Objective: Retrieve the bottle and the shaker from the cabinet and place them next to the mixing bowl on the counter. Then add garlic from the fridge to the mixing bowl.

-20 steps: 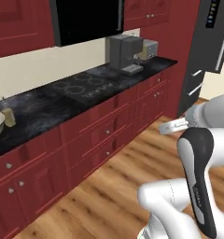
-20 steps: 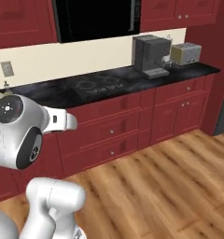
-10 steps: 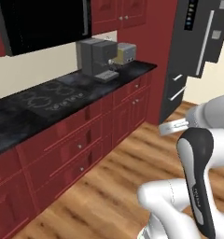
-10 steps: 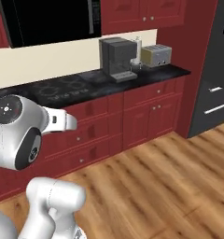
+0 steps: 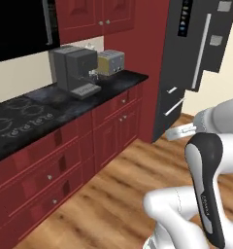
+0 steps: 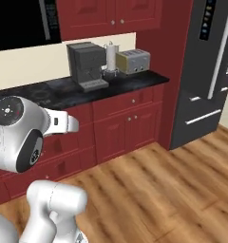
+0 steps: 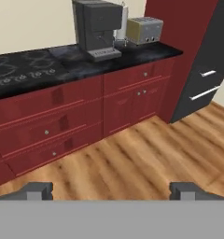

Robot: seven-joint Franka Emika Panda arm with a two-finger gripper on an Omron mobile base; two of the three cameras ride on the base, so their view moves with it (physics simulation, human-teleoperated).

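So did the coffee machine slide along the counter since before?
No. The coffee machine sits by the toaster on the counter, just as before. The whole picture shifted because the robot's base drove toward the fridge.

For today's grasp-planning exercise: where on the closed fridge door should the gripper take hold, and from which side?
The long vertical silver handle on the fridge's upper door, approached straight from the front, jaws closing horizontally across the bar. It is slim and upright, and probably stands off the flat door face.
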